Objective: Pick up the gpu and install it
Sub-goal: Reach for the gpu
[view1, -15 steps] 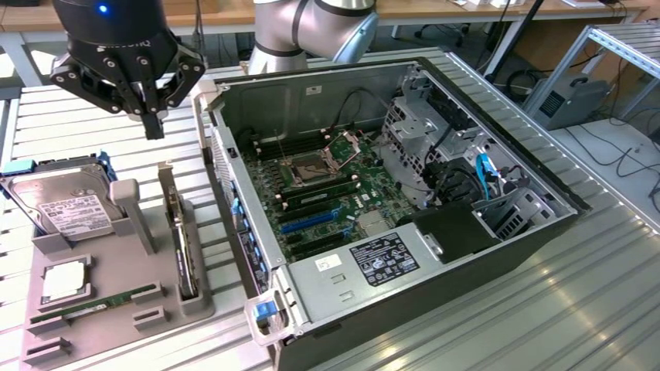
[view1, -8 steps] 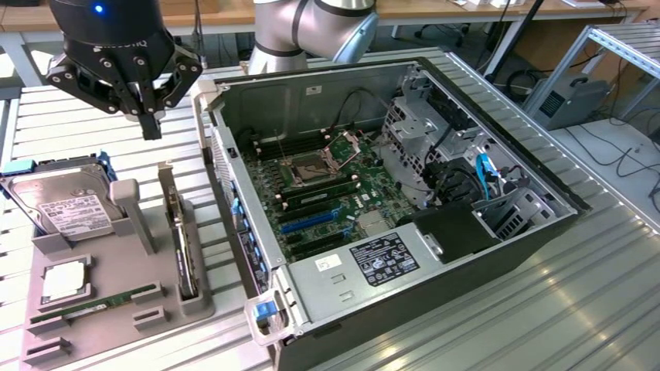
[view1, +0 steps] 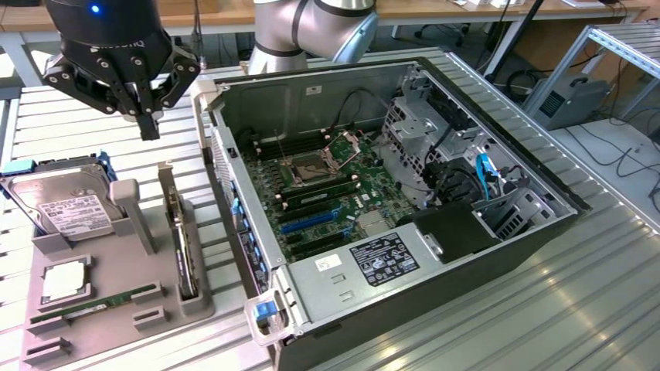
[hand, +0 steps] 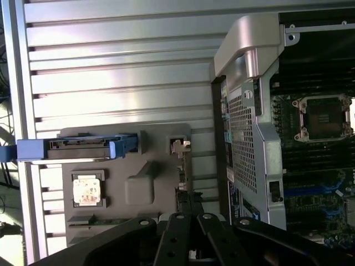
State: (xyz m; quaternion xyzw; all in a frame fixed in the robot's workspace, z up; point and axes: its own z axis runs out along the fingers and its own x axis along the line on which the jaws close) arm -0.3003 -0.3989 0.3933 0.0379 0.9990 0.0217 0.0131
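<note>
Silver ribbed metal is making up the worktop (view1: 577,309), and desks and cables are sitting in the room behind it. A grey tray (view1: 119,267) is lying near the worktop's edge on the exterior view's left, just beside an open computer case (view1: 309,97).

A hard drive (view1: 62,205) is leaning at the tray's far end. It is wearing a white label with tiny print that is too small to read. A black label (view1: 387,259) inside the case is also showing tiny white print that cannot be read. White letters are sitting upright on the gripper's black body, and they are too hard to make out.

The exterior view is showing the green board (view1: 330,185) deep inside the case and the silver robot arm (view1: 309,31). The wrist view is looking straight down, so the gpu (hand: 181,183) is looking like a thin line with a silver end piece.

The gpu (view1: 182,239) is standing on its thin edge in a slot along the tray's edge next to the case. The gripper (view1: 150,131) is hanging high over the tray's far end, well apart from the gpu. Its fingers are pressed together and are holding nothing.
</note>
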